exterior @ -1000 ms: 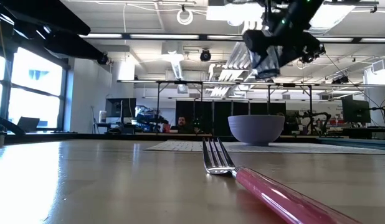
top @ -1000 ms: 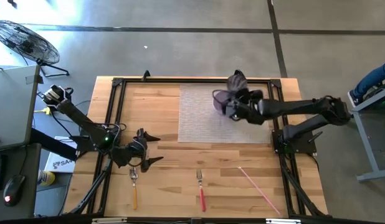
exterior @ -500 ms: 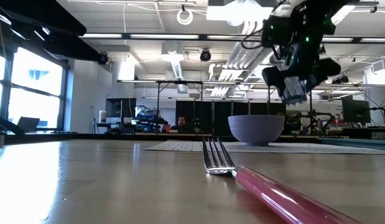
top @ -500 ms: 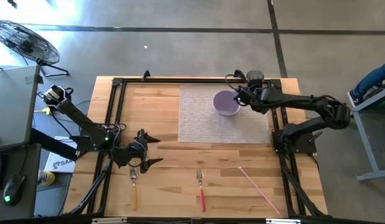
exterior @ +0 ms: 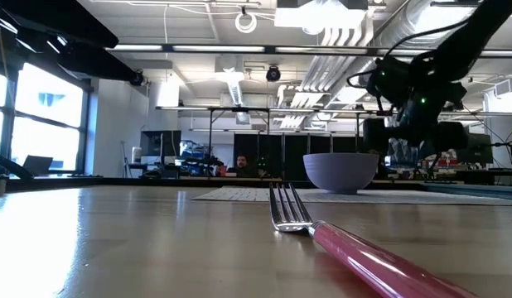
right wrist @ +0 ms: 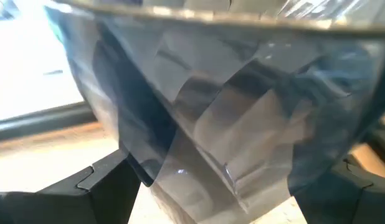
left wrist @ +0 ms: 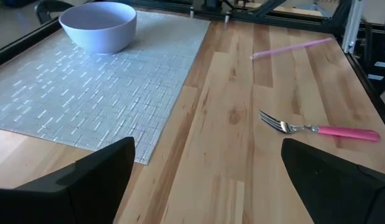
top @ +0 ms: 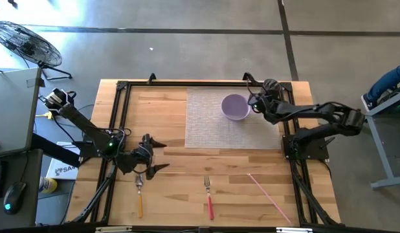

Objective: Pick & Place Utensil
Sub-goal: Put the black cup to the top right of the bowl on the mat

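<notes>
A pink-handled fork (top: pixel 208 197) lies flat near the table's near edge, and it fills the foreground of the low view (exterior: pixel 355 252). A yellow-handled spoon (top: pixel 140 194) lies to its left. My left gripper (top: pixel 152 155) hovers open just beyond that spoon's head; in its wrist view (left wrist: pixel 205 180) the two fingers stand wide apart. A lilac bowl (top: pixel 235 107) stands on the grey placemat (top: pixel 206 126). My right gripper (top: pixel 262 98) is just right of the bowl, holding a clear cup (right wrist: pixel 230 124). My right gripper has the clear cup's body between its two fingers (right wrist: pixel 99 186), and the cup fills the wrist view. In the low view the cup (exterior: pixel 403 156) sits low beside the bowl (exterior: pixel 340 172). Whether its base touches the placemat I cannot tell.
A pink straw (top: pixel 268 194) lies slanted on the bare wood toward the near right corner. A black frame (top: pixel 119 129) runs around the table top. The low view shows a room with benches and a person far behind the table.
My right gripper has carried the clear cup from high over the bowl toward the table's right edge and down, turning as it went. It is now low beside the bowl, which has stayed in place. The fork, spoon and straw have not moved.
</notes>
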Tool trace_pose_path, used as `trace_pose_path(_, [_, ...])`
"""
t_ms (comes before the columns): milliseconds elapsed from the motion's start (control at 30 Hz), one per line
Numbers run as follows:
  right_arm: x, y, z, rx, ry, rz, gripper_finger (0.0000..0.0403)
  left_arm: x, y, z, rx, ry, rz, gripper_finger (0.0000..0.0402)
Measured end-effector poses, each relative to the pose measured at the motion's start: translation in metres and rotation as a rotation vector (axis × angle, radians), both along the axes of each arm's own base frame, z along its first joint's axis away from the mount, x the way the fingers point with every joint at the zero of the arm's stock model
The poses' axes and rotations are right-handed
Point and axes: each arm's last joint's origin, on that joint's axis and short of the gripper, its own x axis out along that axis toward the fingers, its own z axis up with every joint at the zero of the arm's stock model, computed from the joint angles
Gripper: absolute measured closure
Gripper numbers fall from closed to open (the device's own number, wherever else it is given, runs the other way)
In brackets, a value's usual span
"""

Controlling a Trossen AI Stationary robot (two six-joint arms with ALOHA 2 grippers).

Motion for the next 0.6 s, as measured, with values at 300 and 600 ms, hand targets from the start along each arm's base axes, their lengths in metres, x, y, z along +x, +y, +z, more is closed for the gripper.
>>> trace_pose_path(300, [-0.017, -0.006, -0.014, 0.007, -0.040, -0.090, 0.0061, 0.000, 0.000, 0.000, 0.003, -0.003, 0.007, 0.0003])
trace_pose_path(600, [-0.017, -0.021, -0.020, 0.041, -0.040, -0.138, 0.0061, 0.000, 0.000, 0.000, 0.004, -0.004, 0.010, 0.0003])
